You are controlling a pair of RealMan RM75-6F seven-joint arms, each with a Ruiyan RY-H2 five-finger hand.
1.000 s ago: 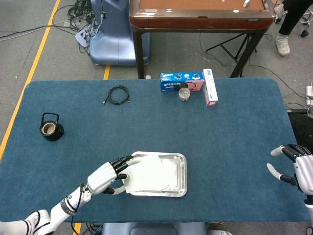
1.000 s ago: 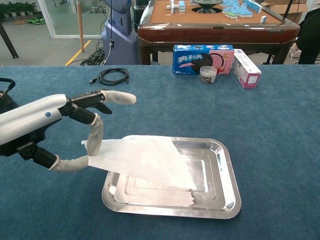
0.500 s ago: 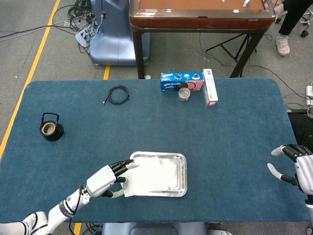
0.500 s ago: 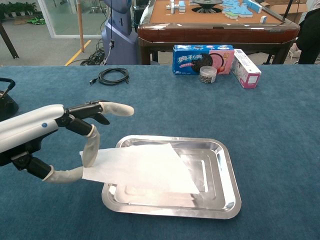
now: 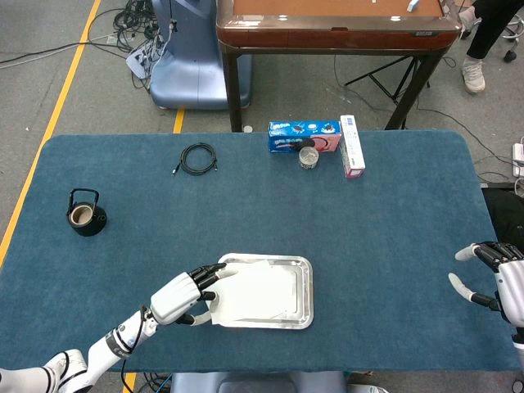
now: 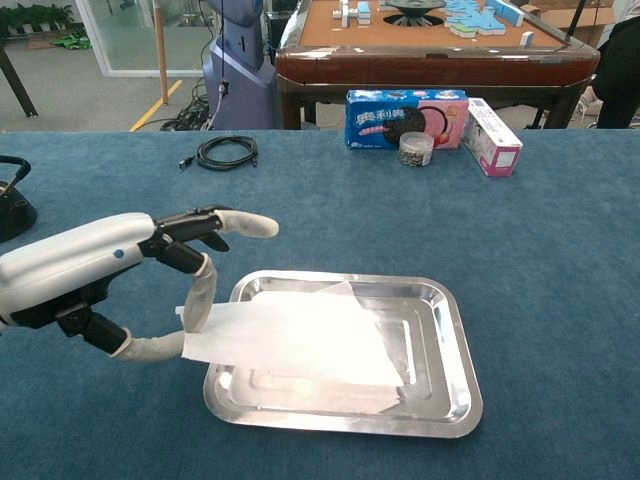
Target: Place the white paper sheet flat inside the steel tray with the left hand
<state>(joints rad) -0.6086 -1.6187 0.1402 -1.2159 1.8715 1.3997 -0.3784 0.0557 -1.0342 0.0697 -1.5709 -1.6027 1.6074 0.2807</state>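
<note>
A white paper sheet [image 6: 295, 335] [image 5: 255, 291] lies over the left and middle of the steel tray [image 6: 446, 395] [image 5: 306, 293], its left edge sticking out past the tray's left rim. My left hand [image 6: 150, 280] [image 5: 184, 295] pinches that left edge between thumb and a finger, with another finger stretched out above the tray's far left corner. My right hand [image 5: 495, 277] hovers at the table's right edge, fingers spread, holding nothing; the chest view does not show it.
A black kettle [image 5: 85, 213] stands at the far left. A coiled black cable [image 5: 198, 158], a blue cookie box [image 5: 303, 136], a small jar [image 5: 309, 157] and a pink-white box [image 5: 352, 146] line the back edge. A brown table [image 5: 336, 24] stands behind.
The left hand has shifted the sheet rightward and lowered it further into the tray, so less paper overhangs the left rim. The right hand has stayed put.
</note>
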